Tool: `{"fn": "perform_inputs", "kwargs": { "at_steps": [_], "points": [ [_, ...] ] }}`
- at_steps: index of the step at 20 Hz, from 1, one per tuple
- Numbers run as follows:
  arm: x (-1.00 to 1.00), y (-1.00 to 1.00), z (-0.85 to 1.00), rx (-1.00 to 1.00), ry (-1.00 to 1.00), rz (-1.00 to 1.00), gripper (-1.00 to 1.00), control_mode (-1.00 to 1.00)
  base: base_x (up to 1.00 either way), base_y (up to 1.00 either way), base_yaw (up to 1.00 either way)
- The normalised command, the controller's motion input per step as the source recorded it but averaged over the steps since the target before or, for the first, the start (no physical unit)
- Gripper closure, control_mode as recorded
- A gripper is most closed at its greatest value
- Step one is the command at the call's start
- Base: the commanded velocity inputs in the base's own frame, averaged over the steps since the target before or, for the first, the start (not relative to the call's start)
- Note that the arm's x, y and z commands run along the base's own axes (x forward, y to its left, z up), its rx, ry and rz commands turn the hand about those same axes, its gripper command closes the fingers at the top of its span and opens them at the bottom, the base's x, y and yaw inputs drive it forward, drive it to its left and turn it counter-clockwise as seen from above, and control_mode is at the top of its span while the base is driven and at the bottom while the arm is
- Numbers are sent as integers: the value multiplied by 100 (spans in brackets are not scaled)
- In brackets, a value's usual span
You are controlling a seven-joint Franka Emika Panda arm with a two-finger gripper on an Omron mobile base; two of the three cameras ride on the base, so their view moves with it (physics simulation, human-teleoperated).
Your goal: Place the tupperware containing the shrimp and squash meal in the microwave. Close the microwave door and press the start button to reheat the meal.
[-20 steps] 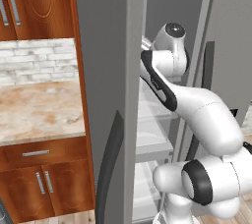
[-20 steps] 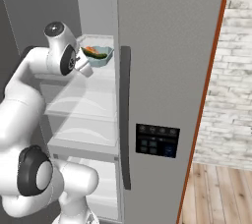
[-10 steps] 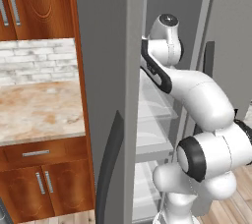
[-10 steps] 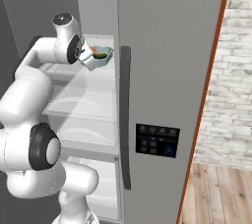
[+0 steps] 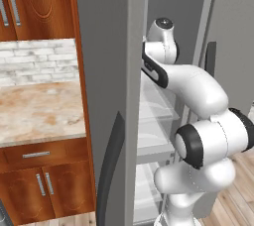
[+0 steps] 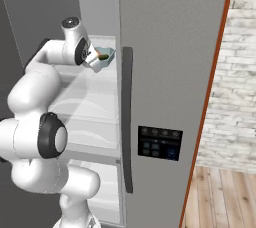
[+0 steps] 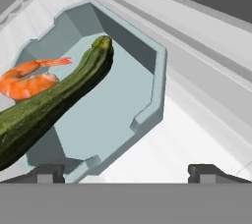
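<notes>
On an upper shelf of the open fridge sits the tupperware [image 7: 120, 88] [image 6: 106, 54], a pale blue-grey tray with cut corners. Inside it, an orange shrimp [image 7: 23, 83] lies beside a dark green squash [image 7: 59, 99] that runs slantwise across the tray. My gripper [image 7: 129, 173] [image 6: 97, 63] is open and hovers just short of the tray's near rim, holding nothing. One fingertip [image 7: 49, 172] shows in front of the tray's near corner and the other stands over bare shelf. The microwave and its door are out of view.
The white fridge shelf [image 7: 192, 134] stretches right of the tray. A grey fridge door [image 6: 170, 72] with a dark handle [image 6: 127, 122] and control panel [image 6: 160, 143] stands close on the right. Another grey door [image 5: 106, 96] flanks the left, past it a marble counter [image 5: 34, 113].
The arm has straightened and reached deeper into the fridge, bringing the hand up to the tupperware. The jaws have stayed wide apart and the tray has not moved.
</notes>
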Motion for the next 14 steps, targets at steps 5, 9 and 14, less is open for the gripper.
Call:
{"fn": "perform_inputs", "kwargs": {
  "at_steps": [5,9,14],
  "points": [
    [33,0,-15,0,0,0,-100,-100,0,0,0],
    [25,0,0,0,0,-4,-100,-100,0,0,0],
    [26,4,0,0,0,-6,-100,-100,0,0,0]
  ]
}}
